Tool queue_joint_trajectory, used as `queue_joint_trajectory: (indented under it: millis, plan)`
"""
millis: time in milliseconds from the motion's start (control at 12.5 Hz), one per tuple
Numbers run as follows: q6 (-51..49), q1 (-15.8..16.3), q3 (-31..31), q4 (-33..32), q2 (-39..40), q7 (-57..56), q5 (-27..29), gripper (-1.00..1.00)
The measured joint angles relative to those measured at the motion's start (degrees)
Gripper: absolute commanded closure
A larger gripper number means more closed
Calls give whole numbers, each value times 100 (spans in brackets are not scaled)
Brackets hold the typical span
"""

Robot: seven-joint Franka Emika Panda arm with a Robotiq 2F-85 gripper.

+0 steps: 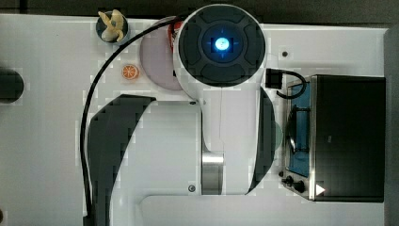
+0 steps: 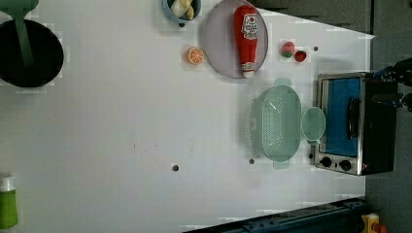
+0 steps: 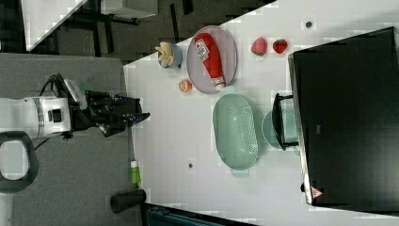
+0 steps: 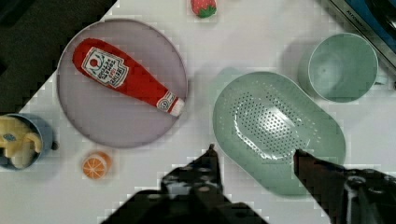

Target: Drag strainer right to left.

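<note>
The strainer [image 2: 277,124] is a pale mint-green oval colander with a grid of small holes, and it rests on the white table [image 2: 121,121] beside the toaster oven [image 2: 350,124]. It is also in the right view [image 3: 235,132] and the wrist view [image 4: 275,126]. My gripper [image 4: 257,158] is open, with nothing between its dark fingers [image 4: 212,161]. In the wrist view the strainer's rim shows between the two fingertips, well below them. The right view has the gripper [image 3: 141,117] raised, far to the strainer's left. In the top view the arm [image 1: 221,94] covers the strainer.
A mint cup [image 2: 313,124] stands between strainer and oven. A grey-lilac plate [image 2: 218,48] holds a ketchup bottle [image 2: 246,36]. An orange slice [image 2: 195,55], a bowl [image 2: 180,8], two strawberries [image 2: 287,48], a black pan [image 2: 29,53] and a green bottle [image 2: 7,204] are around.
</note>
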Motion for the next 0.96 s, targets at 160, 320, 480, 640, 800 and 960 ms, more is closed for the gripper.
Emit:
queue_joint_trajectory:
  millis: [160,320,480,640,800,960]
  plan:
    - [-1042,-20,-21,-504,-754,253,8,-82]
    - [-1384,-70,-52,-683,-1535,434,20,-100]
    - [-1232,-104,-60,-509,-1881,626,-10,-100]
    - [-803,-177,-28,-739,-2021,681,39,-100]
    - [-88,-137,-12,-1259,-1893,1082,-39,-100]
    - [763,-63,-124,-1975,-1470,1401,194,-100]
